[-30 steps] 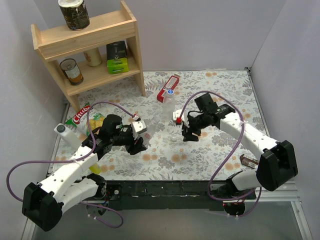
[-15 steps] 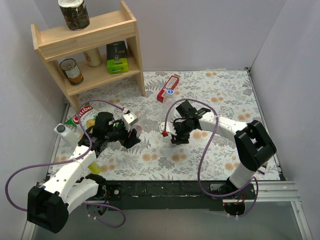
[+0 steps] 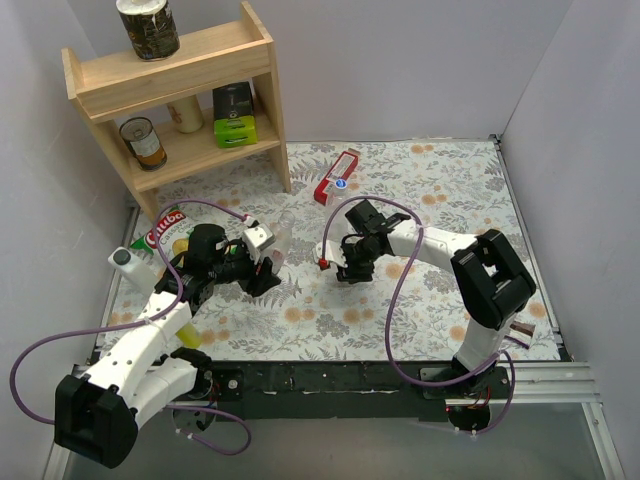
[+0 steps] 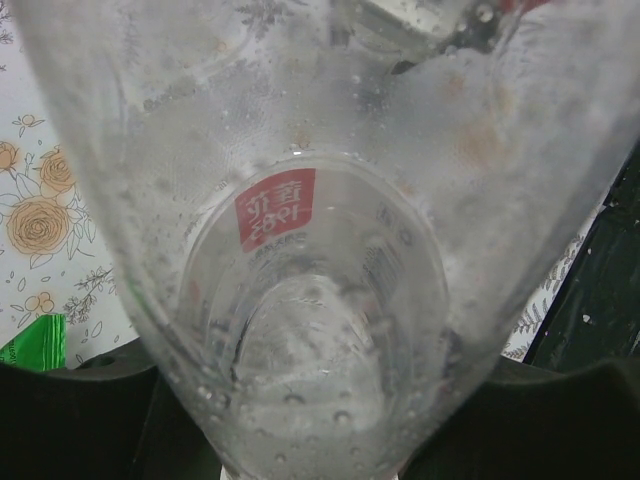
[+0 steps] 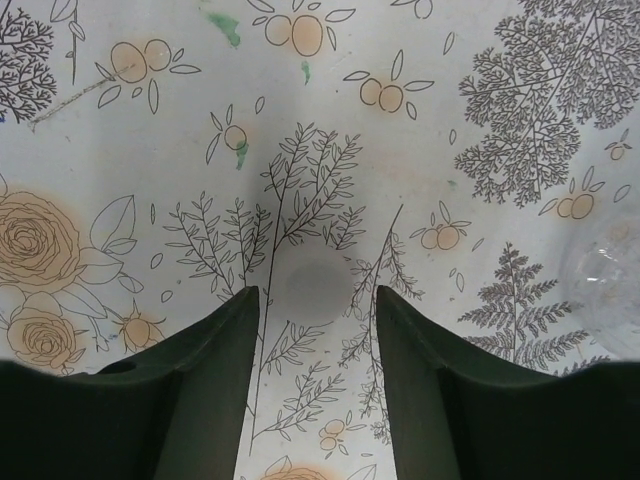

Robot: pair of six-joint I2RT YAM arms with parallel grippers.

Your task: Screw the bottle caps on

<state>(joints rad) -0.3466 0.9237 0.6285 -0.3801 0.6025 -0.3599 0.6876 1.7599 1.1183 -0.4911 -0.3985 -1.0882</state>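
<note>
My left gripper [image 3: 268, 268] is shut on a clear bottle [image 4: 320, 300] with a red-and-white label; its wet wall fills the left wrist view. From above, this bottle [image 3: 279, 243] shows left of centre. My right gripper [image 5: 317, 295] points down at the flowered cloth, open, and a pale whitish cap [image 5: 316, 285] lies flat between its fingertips without touching either. In the top view the right gripper [image 3: 348, 268] is at mid-table. A blue-and-white cap [image 3: 341, 184] sits on a clear bottle by the red box. A clear rounded bottle part [image 5: 606, 290] shows at the right edge.
A flat red box [image 3: 333, 180] lies behind the right gripper. A wooden shelf [image 3: 180, 100] with cans and a green packet stands at the back left. A snack bag [image 3: 165, 235] and a white container [image 3: 125, 260] lie by the left arm.
The right arm has swung left and come down over the pale cap, its jaws narrower than before. The left arm drew the bottle back to the left, then held still.
</note>
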